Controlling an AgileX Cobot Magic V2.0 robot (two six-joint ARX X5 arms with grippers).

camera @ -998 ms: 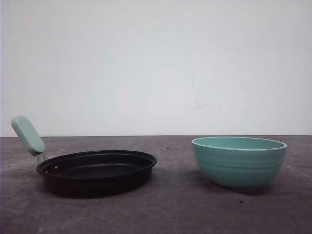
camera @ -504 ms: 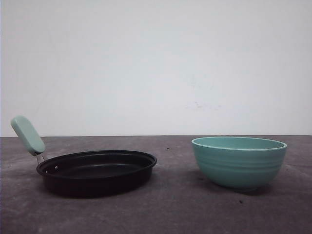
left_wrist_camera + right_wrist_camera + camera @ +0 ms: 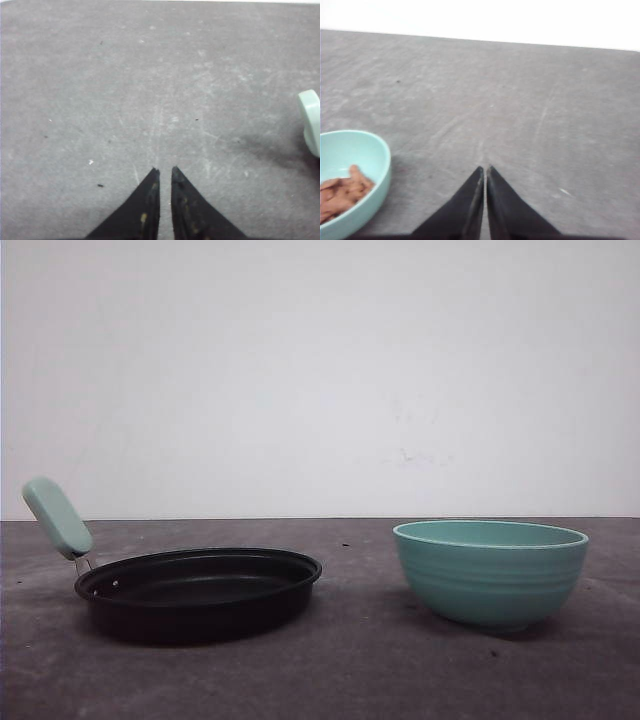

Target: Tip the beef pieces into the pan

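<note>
Orange-brown beef pieces (image 3: pixel 342 194) fill the bowl (image 3: pixel 355 182); both grippers' jaws closed, empty.

The counter (image 3: pixel 350 680) is seen from a low front camera, nearly level with its surface, facing a white wall (image 3: pixel 320 370). Each wrist camera is aimed down at the counter from close above. The teal bowl (image 3: pixel 490 572) is shared by the front and right wrist views.

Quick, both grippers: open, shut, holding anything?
Left gripper: shut but for a thin slit, holding nothing, over bare table.
Right gripper: shut, holding nothing.
</note>
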